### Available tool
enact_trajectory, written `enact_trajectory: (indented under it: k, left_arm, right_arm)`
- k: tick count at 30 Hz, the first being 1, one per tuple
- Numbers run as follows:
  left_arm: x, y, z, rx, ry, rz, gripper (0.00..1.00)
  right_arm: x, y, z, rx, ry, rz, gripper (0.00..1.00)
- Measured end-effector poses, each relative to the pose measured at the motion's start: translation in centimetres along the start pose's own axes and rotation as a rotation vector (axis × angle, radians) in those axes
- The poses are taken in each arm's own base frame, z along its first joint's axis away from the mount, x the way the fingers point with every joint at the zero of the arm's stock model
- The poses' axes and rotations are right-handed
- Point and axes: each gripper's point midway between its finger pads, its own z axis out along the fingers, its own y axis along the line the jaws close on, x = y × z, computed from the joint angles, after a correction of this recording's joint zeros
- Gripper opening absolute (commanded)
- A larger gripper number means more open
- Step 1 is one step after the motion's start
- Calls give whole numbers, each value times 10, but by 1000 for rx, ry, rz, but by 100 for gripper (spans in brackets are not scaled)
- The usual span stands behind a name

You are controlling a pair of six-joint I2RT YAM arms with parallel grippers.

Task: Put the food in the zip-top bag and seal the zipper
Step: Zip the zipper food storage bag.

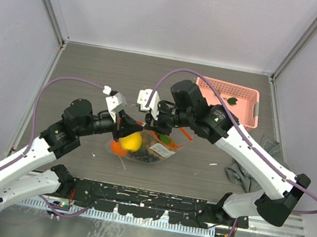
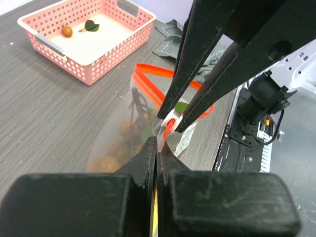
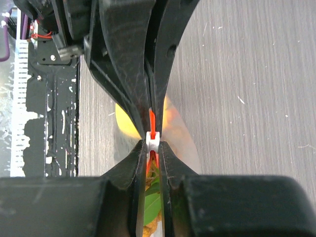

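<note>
Both arms met at mid-table over the zip-top bag (image 1: 168, 151), which was held upright by its top, just far of the arm bases.

Left gripper (image 2: 156, 144): fingers fully closed, pinching the zipper (image 2: 148, 69) strip at the bag's near-left end. No gap between the pads that I could see in the left wrist view.

Right gripper (image 3: 153, 146): fingers nearly closed, clamped on the white slider (image 2: 170, 117) riding the strip. The two sets of fingertips sat almost touching, tip to tip.

Beyond the slider the red-orange strip spread into a loop, so the mouth stood open on that stretch.

Inside the bag I saw a yellow round fruit (image 1: 131, 141) and one orange round fruit (image 1: 118, 147) at the left end, with a bunch of small brown balls (image 1: 151, 154) nearer the middle. I couldn't make out a second orange one.

The pink basket (image 1: 255, 108) sat at far right, well apart from the bag, with one small brown ball (image 2: 66, 31) and a green leaf (image 2: 91, 25) in it. The grey cloth (image 1: 240, 171) lay crumpled to the right, under the right arm.
</note>
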Motion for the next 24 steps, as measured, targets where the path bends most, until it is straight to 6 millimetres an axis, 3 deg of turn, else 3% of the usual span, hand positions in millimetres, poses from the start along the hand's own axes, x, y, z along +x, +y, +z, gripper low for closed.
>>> enact_trajectory:
  k: [11, 18, 22, 24]
  left_arm:
    - [6, 10, -7, -75, -49, -69, 0]
    - [8, 12, -10, -87, -77, -86, 1]
    - [9, 11, -11, -87, -78, -97, 30]
    - [7, 11, -12, -88, -84, -91, 37]
  right_arm:
    - [30, -11, -1, 90, 87, 50, 0]
    - [32, -13, -5, 107, 88, 74, 0]
    - [33, -10, -7, 93, 93, 85, 0]
    - [31, -12, -8, 90, 93, 91, 0]
